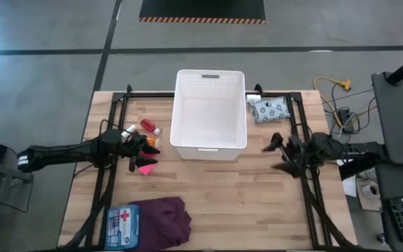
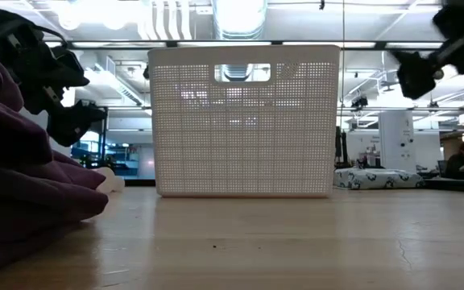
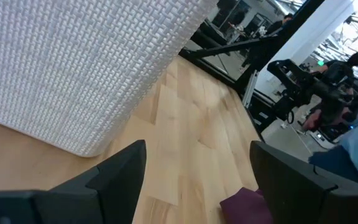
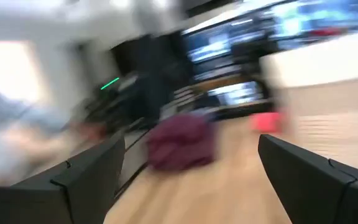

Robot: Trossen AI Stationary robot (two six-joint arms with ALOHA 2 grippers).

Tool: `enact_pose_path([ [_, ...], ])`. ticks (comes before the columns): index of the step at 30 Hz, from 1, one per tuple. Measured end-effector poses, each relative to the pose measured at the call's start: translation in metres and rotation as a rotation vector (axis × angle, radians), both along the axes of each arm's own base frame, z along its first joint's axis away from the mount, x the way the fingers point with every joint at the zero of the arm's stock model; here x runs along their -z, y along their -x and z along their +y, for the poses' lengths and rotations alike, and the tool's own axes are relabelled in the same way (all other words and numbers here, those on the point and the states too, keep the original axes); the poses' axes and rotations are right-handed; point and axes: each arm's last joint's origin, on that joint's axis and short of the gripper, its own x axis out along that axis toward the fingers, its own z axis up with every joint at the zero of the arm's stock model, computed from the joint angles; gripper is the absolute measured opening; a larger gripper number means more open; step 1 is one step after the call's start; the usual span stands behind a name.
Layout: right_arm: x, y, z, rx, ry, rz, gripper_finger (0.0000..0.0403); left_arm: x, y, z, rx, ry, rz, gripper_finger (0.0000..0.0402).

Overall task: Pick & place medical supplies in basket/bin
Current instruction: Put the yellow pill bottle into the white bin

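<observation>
Inside the white basket (image 1: pixel 209 112), with its finely perforated walls, nothing shows. Beside it, the left claw (image 1: pixel 137 148) and right claw (image 1: pixel 273 145) hang with fingers spread, holding nothing.

An open-plan lab or workshop: concrete floor (image 1: pixel 47 42), hazard-striped mat (image 1: pixel 201 10), exposed ceiling ducts (image 2: pixel 240 16), workstations.

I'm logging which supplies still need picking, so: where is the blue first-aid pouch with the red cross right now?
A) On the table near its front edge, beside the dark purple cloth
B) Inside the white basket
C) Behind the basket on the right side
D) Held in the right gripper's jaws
A: in the high view the blue first-aid pouch lies on the table just left of the dark purple cloth, well clear of the white basket.
</observation>
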Motion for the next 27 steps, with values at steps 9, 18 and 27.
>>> enact_pose_path([
  [9,-0.001,0.000,-0.013,0.369,-0.535,-0.008,0.0359,0.000,0.000,0.000,-0.006,0.035,0.007,0.0269],
  [18,-0.008,0.001,-0.016,0.484,-0.509,-0.096,0.0359,-0.002,0.000,0.000,-0.012,0.032,-0.008,0.0269],
  [27,-0.009,0.001,-0.017,0.487,-0.565,-0.123,0.0359,-0.019,-0.003,0.001,-0.045,0.242,-0.148,0.0269],
])
